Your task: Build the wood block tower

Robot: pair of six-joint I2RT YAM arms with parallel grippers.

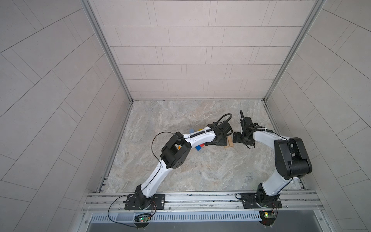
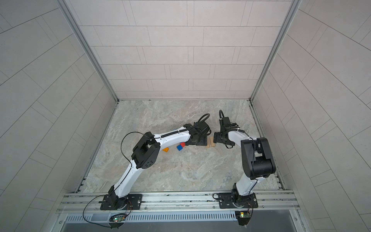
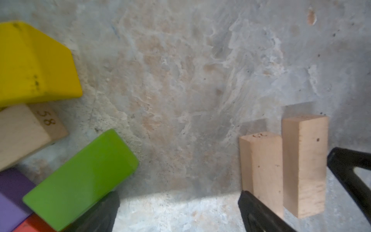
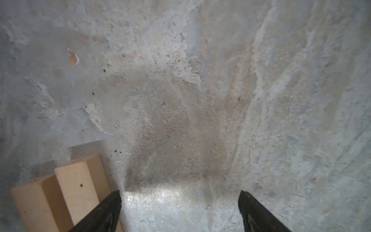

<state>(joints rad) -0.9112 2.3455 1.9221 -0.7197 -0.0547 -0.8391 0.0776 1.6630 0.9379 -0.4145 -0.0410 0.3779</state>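
Two tan wood blocks [image 3: 263, 170] [image 3: 305, 164] lie side by side on the marble floor, touching; in both top views they lie between the two grippers [image 1: 229, 143] [image 2: 210, 142]. My left gripper [image 3: 178, 213] is open over bare floor, one finger beside the nearer tan block. My right gripper [image 4: 179, 209] is open too, with the tan pair [image 4: 80, 184] just outside one finger. Yellow [image 3: 34, 64], green [image 3: 84, 176], purple [image 3: 12, 196], red [image 3: 32, 225] and a third tan block [image 3: 24, 132] cluster on the left gripper's other side. No stacked tower shows.
A blue cube [image 2: 179, 147] touching a red cube [image 2: 182, 144] and an orange block [image 2: 165, 149] lie under the left forearm. A light-blue block [image 1: 192, 130] peeks out behind that arm. Tiled walls enclose the floor; an aluminium rail [image 1: 200, 197] runs along the front.
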